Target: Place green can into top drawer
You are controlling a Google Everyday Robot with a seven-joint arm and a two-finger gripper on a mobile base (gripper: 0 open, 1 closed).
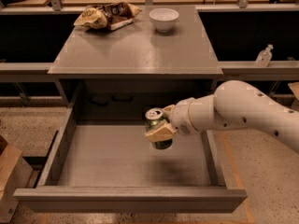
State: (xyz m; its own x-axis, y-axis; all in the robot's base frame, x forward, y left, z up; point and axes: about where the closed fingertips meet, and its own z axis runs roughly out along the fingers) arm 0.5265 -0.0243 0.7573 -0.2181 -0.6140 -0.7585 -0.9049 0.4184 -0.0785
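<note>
The green can, with its silver top upward, is held upright in my gripper above the right half of the open top drawer. The gripper is shut on the can, one pale finger across its front. The white arm comes in from the right. The can hangs a little above the drawer's flat bottom and touches nothing else. The drawer is pulled fully out below the tabletop and holds nothing.
The grey tabletop carries a white bowl and a crumpled snack bag at its back. A small clear bottle stands on a ledge at right. A cardboard box sits on the floor at left.
</note>
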